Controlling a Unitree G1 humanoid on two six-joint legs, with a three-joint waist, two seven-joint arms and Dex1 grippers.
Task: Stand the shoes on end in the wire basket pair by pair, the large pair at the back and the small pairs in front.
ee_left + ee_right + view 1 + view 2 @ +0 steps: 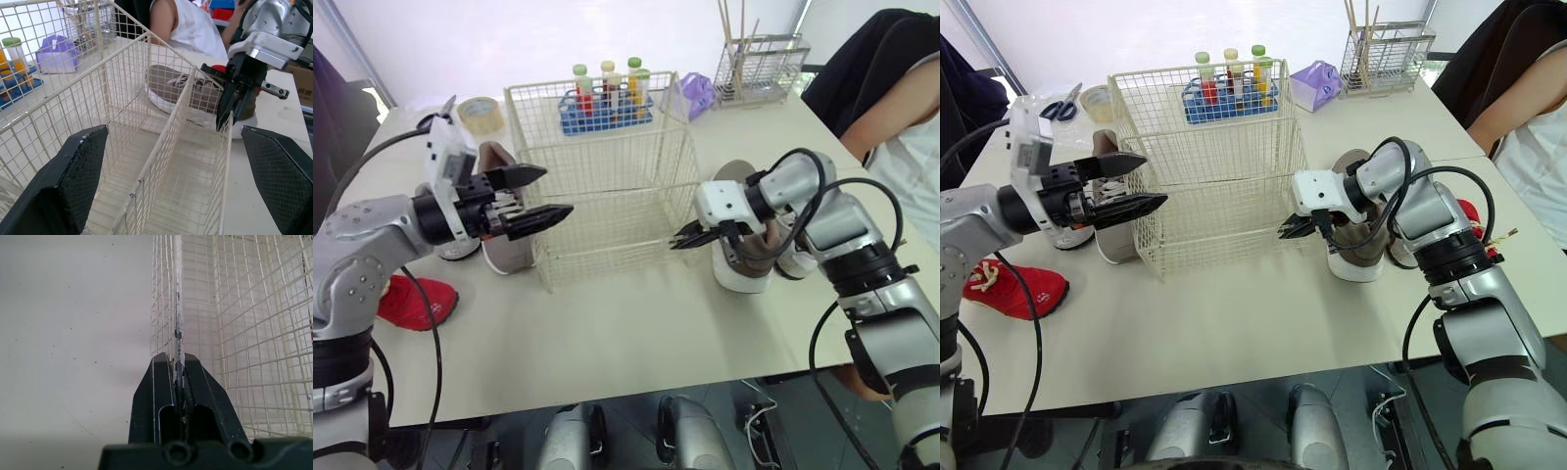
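While left pincer [1156,179] gapes wide — right pincer [1284,232] clamps wire basket [1219,230].

Pale beige table [607,343], bright white backdrop [460,39] behind, dark floor [793,392] below its front edge.

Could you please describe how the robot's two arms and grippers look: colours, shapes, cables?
The left arm and right arm are rounded silver-grey shells with black joints. Each carries a white boxy wrist block. The left gripper and right gripper each have two black, pointed fingers with textured pads. Black cables loop along both arms.
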